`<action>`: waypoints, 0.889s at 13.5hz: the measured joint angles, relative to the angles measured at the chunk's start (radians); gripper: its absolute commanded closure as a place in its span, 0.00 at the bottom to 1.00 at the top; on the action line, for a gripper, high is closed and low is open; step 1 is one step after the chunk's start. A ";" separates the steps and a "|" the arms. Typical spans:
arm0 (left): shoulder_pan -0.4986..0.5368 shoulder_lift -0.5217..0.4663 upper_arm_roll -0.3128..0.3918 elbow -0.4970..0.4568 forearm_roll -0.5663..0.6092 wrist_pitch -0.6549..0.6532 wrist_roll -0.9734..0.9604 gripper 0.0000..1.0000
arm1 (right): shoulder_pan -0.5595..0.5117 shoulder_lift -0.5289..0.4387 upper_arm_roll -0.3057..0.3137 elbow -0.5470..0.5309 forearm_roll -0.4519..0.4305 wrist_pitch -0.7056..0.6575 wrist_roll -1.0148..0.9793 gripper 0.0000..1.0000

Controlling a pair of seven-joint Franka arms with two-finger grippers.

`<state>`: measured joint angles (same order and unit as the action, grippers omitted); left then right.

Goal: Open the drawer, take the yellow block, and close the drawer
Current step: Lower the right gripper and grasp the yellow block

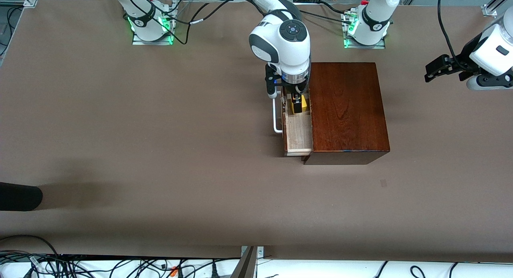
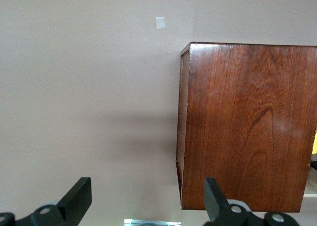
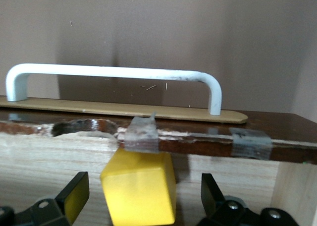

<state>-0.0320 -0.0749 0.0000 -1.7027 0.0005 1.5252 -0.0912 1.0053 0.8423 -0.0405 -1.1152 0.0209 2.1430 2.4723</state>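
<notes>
Yellow block (image 3: 139, 187) is sitting in the pulled-out drawer (image 1: 298, 135) near the table's middle, so the right gripper (image 1: 297, 103) is straddling it, fingers spread; the left gripper (image 1: 445, 68) is waiting released by the table's edge.

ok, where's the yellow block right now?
The yellow block sits in the open drawer of the wooden box, just inside the drawer front, with the right claw open around it.

Yellow block (image 3: 140, 188): bright yellow. Drawer (image 1: 298, 134): pale wood interior, white handle (image 3: 115, 80). Box (image 1: 347, 107): glossy reddish-brown, visible grain. Surface (image 1: 160, 150): plain brown.
</notes>
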 measured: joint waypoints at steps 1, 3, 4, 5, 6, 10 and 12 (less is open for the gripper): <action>0.000 0.000 0.000 0.000 0.000 0.000 0.000 0.00 | 0.002 0.006 0.000 0.000 0.000 0.008 0.000 0.17; -0.001 0.000 0.000 0.000 0.000 0.000 0.000 0.00 | 0.004 0.015 0.000 0.000 0.000 0.023 -0.002 0.57; -0.001 0.000 0.000 0.000 0.000 0.000 0.000 0.00 | 0.005 0.017 0.000 0.000 0.000 0.029 -0.004 0.71; -0.001 0.000 0.000 0.000 0.000 0.000 0.000 0.00 | 0.005 0.018 0.000 0.000 0.000 0.031 -0.008 0.77; -0.001 0.000 0.000 0.000 0.000 0.000 0.000 0.00 | 0.006 0.018 0.000 0.000 0.000 0.032 -0.012 0.85; -0.001 0.000 0.000 0.000 0.000 0.000 0.000 0.00 | 0.006 0.016 -0.001 0.016 0.000 0.021 -0.015 0.88; -0.001 0.000 0.000 0.000 0.000 0.000 0.000 0.00 | 0.005 0.010 -0.003 0.040 0.000 -0.027 -0.015 0.88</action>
<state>-0.0328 -0.0749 0.0000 -1.7026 0.0005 1.5251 -0.0912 1.0106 0.8519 -0.0436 -1.0752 0.0208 2.1160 2.4572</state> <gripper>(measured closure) 0.000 0.449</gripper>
